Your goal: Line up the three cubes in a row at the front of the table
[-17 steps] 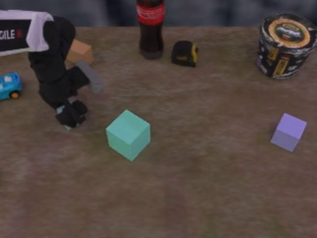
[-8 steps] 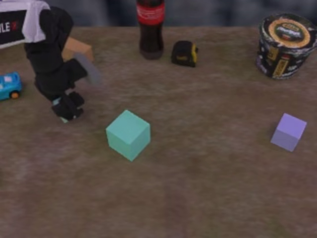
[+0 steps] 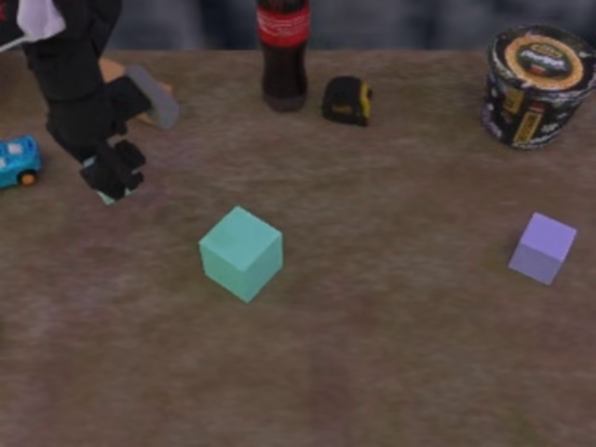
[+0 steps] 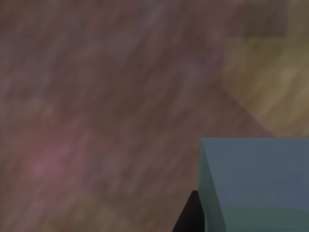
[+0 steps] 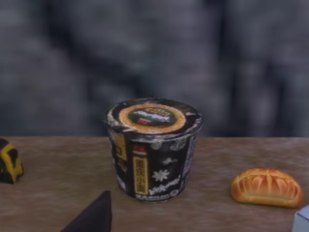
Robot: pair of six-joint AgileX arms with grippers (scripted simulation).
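The large teal cube [image 3: 241,252] sits left of centre on the brown table [image 3: 391,354]. Near the right edge lies the lavender cube [image 3: 542,247]. My left gripper [image 3: 111,180] hovers at the back left, shut on the small pale teal cube [image 3: 109,197], of which only a sliver shows below the fingers. In the left wrist view that cube [image 4: 256,183] fills the corner above the table, with one dark fingertip [image 4: 192,217] against its side. My right arm is out of the top view.
Along the back stand a cola bottle [image 3: 282,51], a tape measure [image 3: 347,100] and a noodle cup [image 3: 538,84]. A blue toy car [image 3: 19,160] sits at the left edge. A tan wooden block [image 3: 140,86] lies behind my left arm. A bread roll [image 5: 266,187] lies beside the cup.
My left gripper has risen and moved toward the back left with the small pale teal cube in it. The other two cubes have not moved.
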